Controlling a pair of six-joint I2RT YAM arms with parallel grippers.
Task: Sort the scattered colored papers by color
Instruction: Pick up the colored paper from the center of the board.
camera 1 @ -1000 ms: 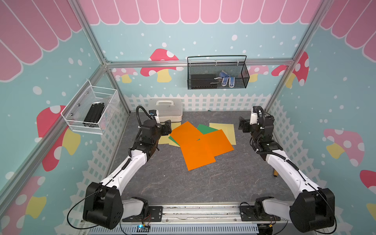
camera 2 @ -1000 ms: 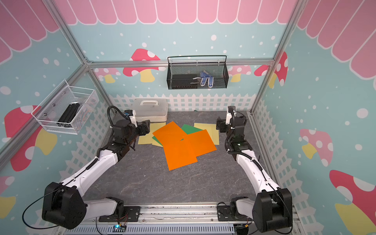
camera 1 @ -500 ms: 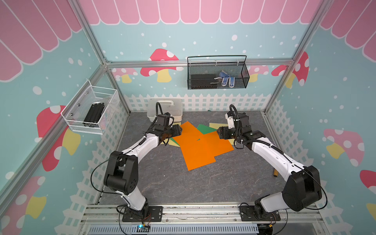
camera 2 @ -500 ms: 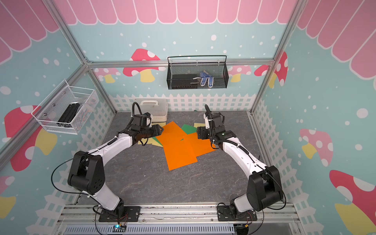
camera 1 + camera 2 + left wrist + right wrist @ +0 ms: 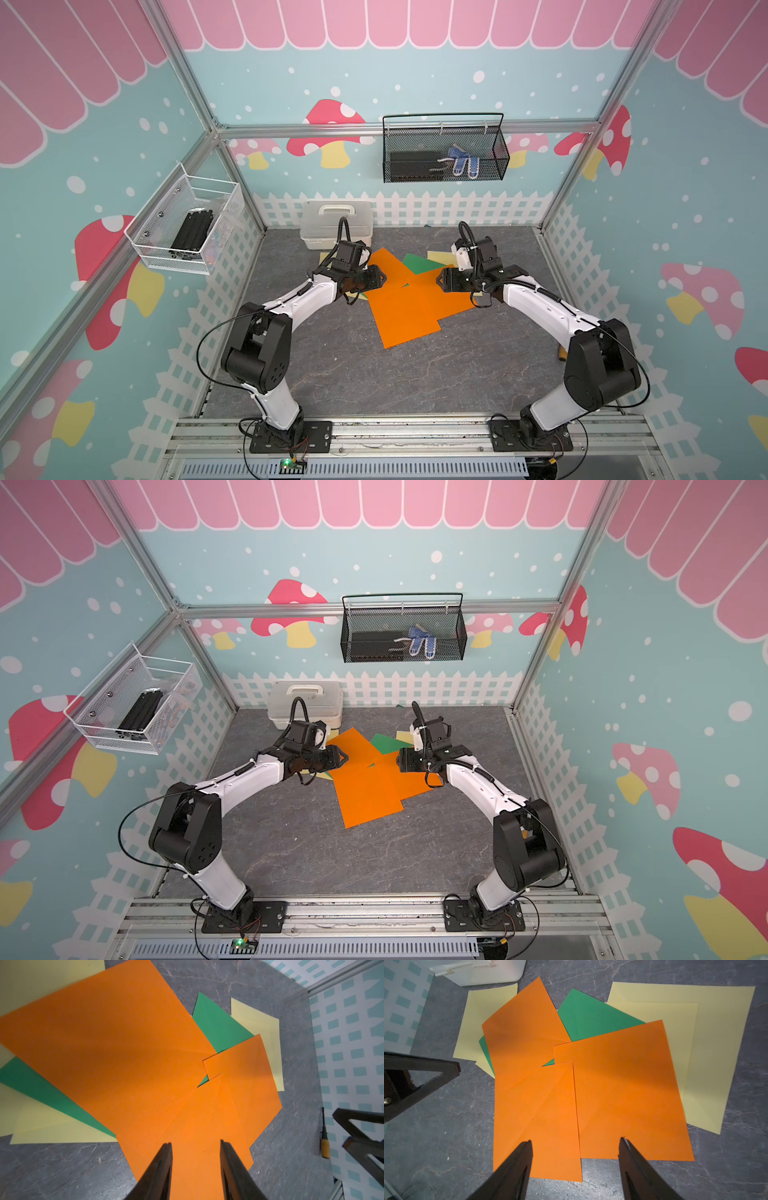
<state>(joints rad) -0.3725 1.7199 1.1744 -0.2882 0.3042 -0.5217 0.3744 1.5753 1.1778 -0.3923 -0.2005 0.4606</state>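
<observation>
Three orange sheets [image 5: 623,1084], likely limp, slick; pinch corner farthest from box [image 5: 483,972]. Left gripper [image 5: 195,1142] narrow, right gripper [image 5: 575,1139] wider, both empty.

left tool [image 5: 195,1142] parted, right tool [image 5: 575,1139] wider

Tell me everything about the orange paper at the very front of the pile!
The front orange paper is a thin, flat, plain bright orange rectangle with faint crease lines. It lies askew on the gray table, on top of the pile, overlapping the other orange papers behind it. A sliver of green paper peeks out at its far edge. Nothing lies on it.
</observation>
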